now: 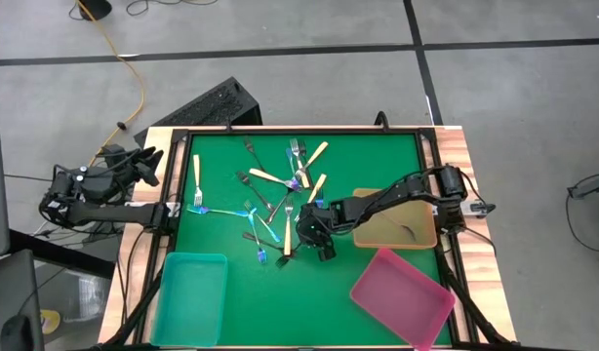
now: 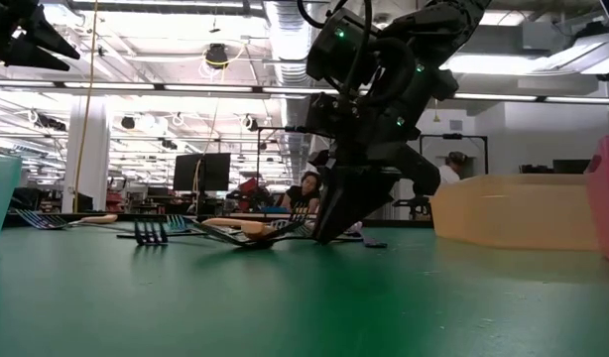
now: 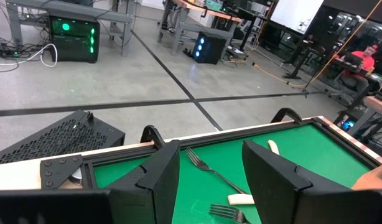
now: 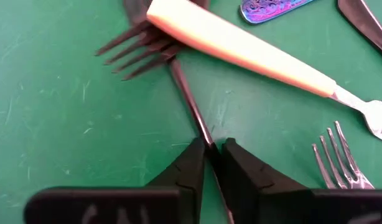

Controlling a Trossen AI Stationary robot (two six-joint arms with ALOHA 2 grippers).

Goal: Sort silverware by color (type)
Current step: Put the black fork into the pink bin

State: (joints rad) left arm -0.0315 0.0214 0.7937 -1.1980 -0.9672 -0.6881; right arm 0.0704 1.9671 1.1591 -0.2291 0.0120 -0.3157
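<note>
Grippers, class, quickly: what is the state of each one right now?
Left gripper: open, holding nothing, off the table's left edge.
Right gripper: shut on the dark fork, down on the mat.

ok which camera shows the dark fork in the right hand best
The right wrist view: the right hand pinches the dark fork by its slim handle, tines out of view. The high view shows only clutter there; the low view hides it behind the hand.
</note>
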